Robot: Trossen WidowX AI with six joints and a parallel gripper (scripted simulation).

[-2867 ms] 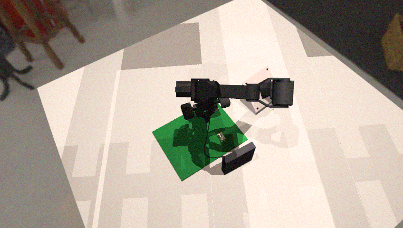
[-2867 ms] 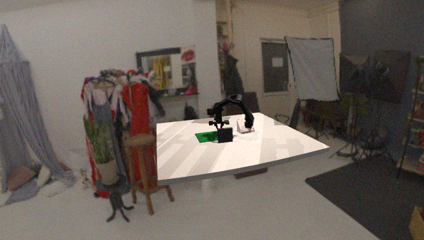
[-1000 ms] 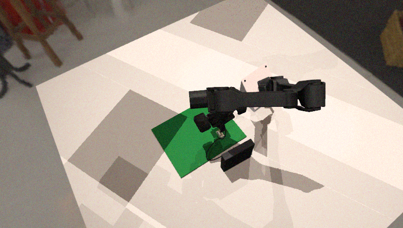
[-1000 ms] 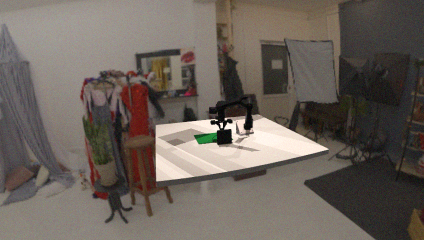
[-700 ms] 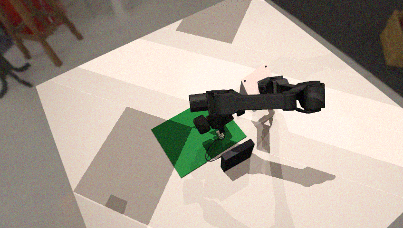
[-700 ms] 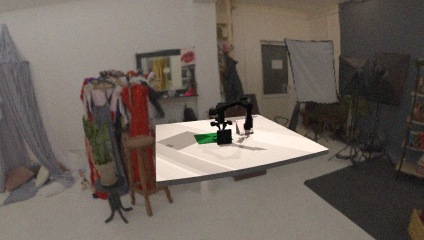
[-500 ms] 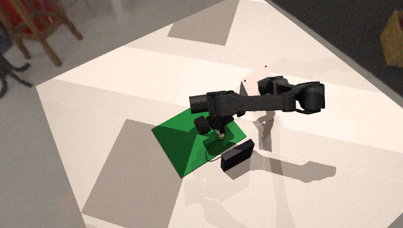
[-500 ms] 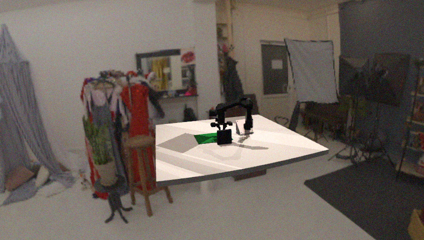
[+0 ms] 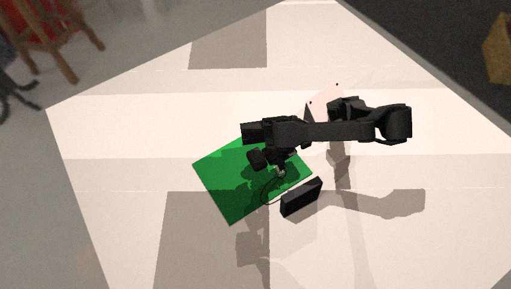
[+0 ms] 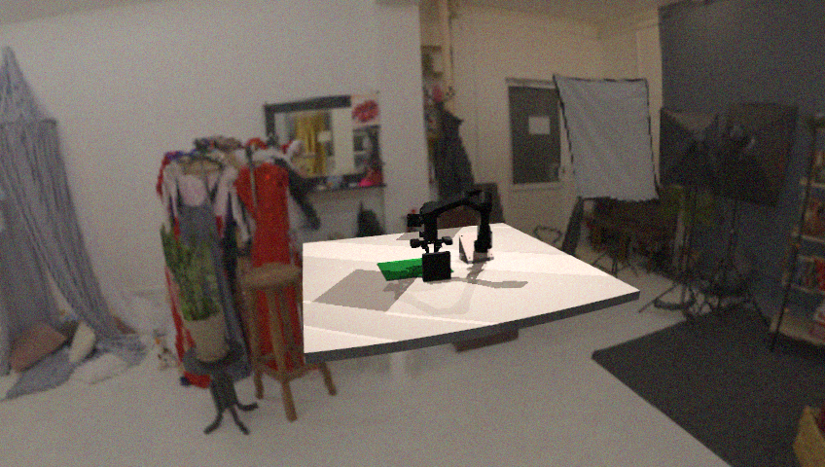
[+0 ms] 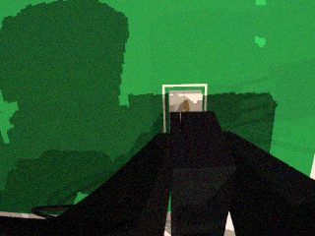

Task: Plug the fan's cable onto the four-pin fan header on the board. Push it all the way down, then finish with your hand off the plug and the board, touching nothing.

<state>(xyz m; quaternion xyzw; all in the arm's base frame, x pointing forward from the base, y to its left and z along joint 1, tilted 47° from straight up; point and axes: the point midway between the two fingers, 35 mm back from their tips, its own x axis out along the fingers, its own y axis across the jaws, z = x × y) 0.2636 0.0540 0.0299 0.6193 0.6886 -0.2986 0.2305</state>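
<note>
The green board (image 9: 215,175) (image 10: 396,270) (image 11: 217,44) lies flat on the table. My gripper (image 9: 282,167) (image 11: 194,143) points down over it, shut on the fan plug, which shows as a black block between the fingers. The pale four-pin header (image 11: 186,96) shows just beyond the fingertips in the wrist view, inside a white printed outline (image 11: 184,86), with a brownish pin visible. The plug covers its near part. How far the plug is down on the pins cannot be told. The thin dark cable (image 9: 261,193) (image 11: 44,211) loops from the plug to the black fan (image 9: 302,197) (image 10: 436,266).
The fan stands upright beside the board's near right edge in the top view. A pale pink plate (image 9: 324,102) with dark holes is by the arm's base. The arm reaches across from the right and casts shadows on the board and the white table (image 9: 143,125) (image 10: 520,289).
</note>
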